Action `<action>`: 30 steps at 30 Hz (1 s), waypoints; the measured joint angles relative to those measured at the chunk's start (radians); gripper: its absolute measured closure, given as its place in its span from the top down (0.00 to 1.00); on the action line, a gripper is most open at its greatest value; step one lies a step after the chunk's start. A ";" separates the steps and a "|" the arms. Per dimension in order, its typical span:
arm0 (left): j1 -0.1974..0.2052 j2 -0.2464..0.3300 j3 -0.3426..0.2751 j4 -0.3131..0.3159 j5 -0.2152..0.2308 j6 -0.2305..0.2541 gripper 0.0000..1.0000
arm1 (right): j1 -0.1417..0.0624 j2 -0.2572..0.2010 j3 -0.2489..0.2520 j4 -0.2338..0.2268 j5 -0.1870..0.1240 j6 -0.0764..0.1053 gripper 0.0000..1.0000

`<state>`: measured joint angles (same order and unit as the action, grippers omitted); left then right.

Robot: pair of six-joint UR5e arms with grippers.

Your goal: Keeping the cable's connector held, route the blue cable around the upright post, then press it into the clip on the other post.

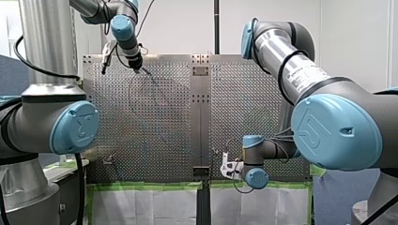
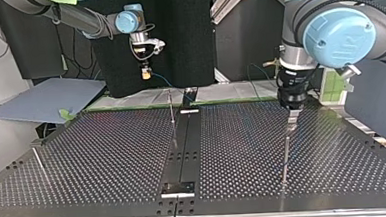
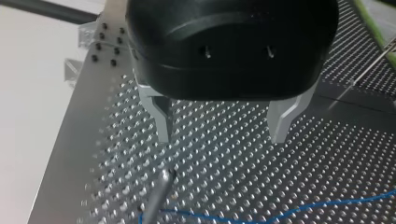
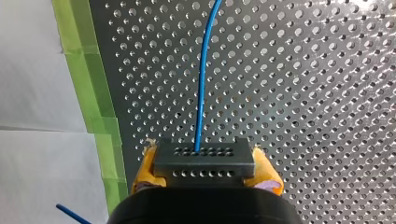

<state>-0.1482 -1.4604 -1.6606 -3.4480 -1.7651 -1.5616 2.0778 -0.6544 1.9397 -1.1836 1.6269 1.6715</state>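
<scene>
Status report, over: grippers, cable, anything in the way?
Left gripper open, empty, over post. Right gripper shut on connector. Cable passes close by post; wrapped or not, cannot tell. No obstruction seen.

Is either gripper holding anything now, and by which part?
My right gripper clamps the cable's connector by its two sides. My left gripper is open and empty.

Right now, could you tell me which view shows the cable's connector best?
The right wrist view: the connector sits close, clamped between yellow fingers. Top and front make it tiny; left wrist misses it.
</scene>
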 joint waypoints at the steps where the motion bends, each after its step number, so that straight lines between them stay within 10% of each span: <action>1: -0.009 -0.004 0.009 0.002 -0.001 0.012 1.00 | 0.000 0.000 0.000 0.000 0.000 0.000 0.00; 30: -0.283 -0.230 0.153 0.161 -0.253 0.195 1.00 | 0.001 0.001 0.000 -0.003 -0.008 -0.004 0.00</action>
<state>-0.4316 -1.6903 -1.5076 -3.2868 -2.0186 -1.3667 2.0791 -0.6533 1.9395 -1.1867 1.6193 1.6679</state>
